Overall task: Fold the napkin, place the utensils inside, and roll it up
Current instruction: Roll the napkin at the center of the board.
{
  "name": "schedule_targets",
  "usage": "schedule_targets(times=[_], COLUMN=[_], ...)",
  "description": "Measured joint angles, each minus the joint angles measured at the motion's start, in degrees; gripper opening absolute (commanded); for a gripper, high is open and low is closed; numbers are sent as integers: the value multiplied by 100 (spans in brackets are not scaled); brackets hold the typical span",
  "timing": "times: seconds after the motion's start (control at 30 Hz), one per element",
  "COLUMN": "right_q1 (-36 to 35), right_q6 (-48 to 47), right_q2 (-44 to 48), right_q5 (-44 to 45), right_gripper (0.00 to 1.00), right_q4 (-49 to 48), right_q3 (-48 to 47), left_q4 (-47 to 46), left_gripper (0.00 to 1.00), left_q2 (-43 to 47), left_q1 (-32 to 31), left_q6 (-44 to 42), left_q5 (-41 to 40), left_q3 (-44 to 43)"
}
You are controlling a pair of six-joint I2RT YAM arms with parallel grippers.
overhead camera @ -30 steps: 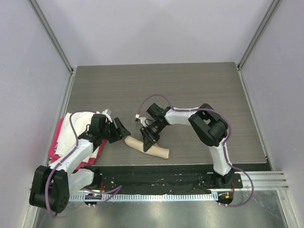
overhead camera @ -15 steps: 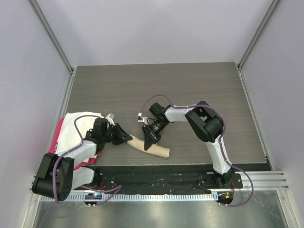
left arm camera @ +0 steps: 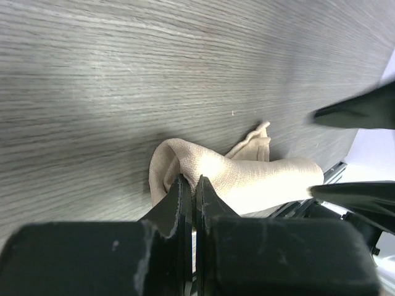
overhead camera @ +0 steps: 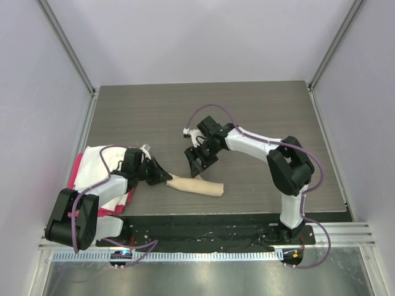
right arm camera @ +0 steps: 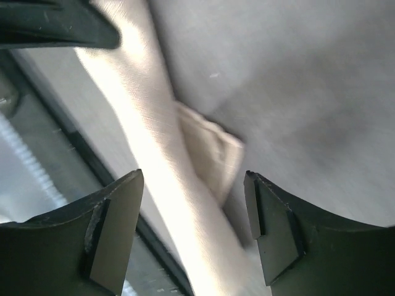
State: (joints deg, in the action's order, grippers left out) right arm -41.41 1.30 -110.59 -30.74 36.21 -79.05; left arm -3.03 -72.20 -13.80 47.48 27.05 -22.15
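The beige napkin (overhead camera: 199, 185) lies rolled into a tube near the table's front edge, with a loose flap (left arm camera: 256, 143) sticking out at its side. My left gripper (overhead camera: 165, 178) is shut on the roll's left end; in the left wrist view its fingertips (left arm camera: 185, 185) pinch the cloth (left arm camera: 247, 179). My right gripper (overhead camera: 197, 164) hovers open just behind and above the roll, and the napkin (right arm camera: 154, 142) runs below its spread fingers (right arm camera: 120, 209) without touching them. The utensils are hidden.
A pile of white cloth (overhead camera: 99, 161) over pink-red cloth (overhead camera: 75, 179) lies at the table's left edge under the left arm. A black strip (overhead camera: 210, 231) runs along the front edge just past the roll. Grey walls close in three sides.
My left gripper has closed on the roll's left end. My right gripper has opened, let go of the roll and pulled back from it. The roll has turned slightly.
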Motion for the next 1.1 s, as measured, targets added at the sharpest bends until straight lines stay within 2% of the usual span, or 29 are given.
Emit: schedule_targets(times=[0.1,0.23,0.43,0.63,0.9,1.0,1.1], right_q1=[-190,-1014,-1998,-2035,-2031,-2031,-2015], right_q6=[-236,-595,-960,-1176,-1290,-1300,-1296], right_q2=[619,1458,1602,1268,992,955,820], right_q5=[1036,2343,3351,3685,3560,3501,3394], right_gripper=[76,78,79,79,77,73,59], right_q4=[-144,-682,-1355,-1665,-1703,-1698,-1700], right_q3=[162,872,1580,1631,1606,1582,1545], left_q4=[229,424,573,710,798,815,855], left_gripper=[0,0,0,0,0,0,0], left_q2=[-238,-463,-627,-682,-750,-780,-817], left_q1=[0,0,2,4,4,4,4], left_q6=[-13,-13,-37,-144,-166,-179,-197], left_q5=[2,22,72,109,136,149,164], left_q3=[-216,-411,-562,-664,-715,-748,-787])
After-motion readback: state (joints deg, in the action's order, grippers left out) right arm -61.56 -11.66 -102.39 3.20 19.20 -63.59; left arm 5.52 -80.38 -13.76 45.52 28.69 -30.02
